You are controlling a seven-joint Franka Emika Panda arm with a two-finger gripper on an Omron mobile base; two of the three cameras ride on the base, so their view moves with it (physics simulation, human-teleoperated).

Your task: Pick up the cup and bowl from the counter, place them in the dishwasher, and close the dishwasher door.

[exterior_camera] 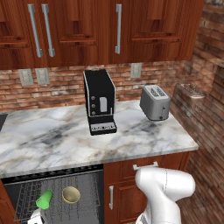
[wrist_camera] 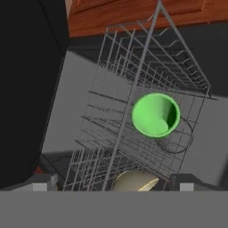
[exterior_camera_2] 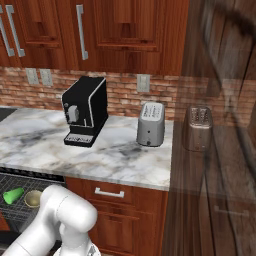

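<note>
We have the cup [exterior_camera: 44,199] and bowl [exterior_camera: 71,194] lying in the dishwasher [exterior_camera: 57,175] rack, our gripper [wrist_camera: 114,185] spread empty in front of them, and only the door left to close.

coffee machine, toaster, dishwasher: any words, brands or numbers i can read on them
None can be read.
Coffee machine: a pale panel and small dots on its front, too blurred to read as text.
Toaster: plain metal, no visible marking.
Dishwasher: dark top strip, no legible lettering.
Cup and bowl: no print.
</note>
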